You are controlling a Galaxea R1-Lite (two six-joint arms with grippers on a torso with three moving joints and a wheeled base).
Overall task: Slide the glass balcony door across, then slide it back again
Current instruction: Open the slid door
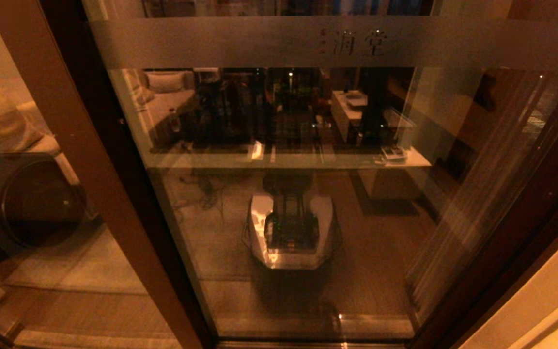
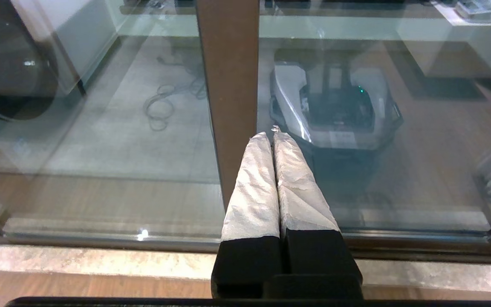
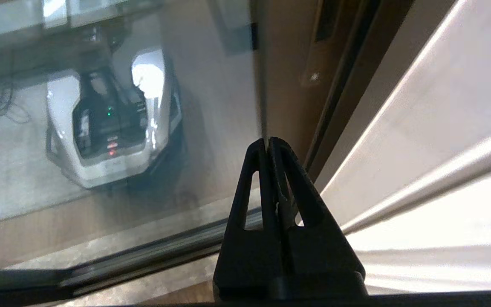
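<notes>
The glass balcony door [image 1: 308, 203] fills the head view: clear glass with a frosted band [image 1: 240, 43] and faint characters, dark reddish-brown frame. Neither gripper shows in that view. In the left wrist view my left gripper [image 2: 272, 135], fingers wrapped in white, is shut on nothing; it is low down, just before a brown upright stile [image 2: 228, 85]. In the right wrist view my right gripper [image 3: 269, 140], black, is shut and empty in front of the door's right-hand stile [image 3: 288, 85]. The dark handle slot [image 3: 324, 21] lies well beyond the fingertips.
The glass mirrors my own white base [image 1: 288, 228]. Behind the left pane stands a round-fronted washing machine [image 1: 32, 198]. A metal floor track [image 2: 100, 241] and stone sill [image 2: 79, 260] run along the bottom. A pale wall [image 3: 420, 128] flanks the right stile.
</notes>
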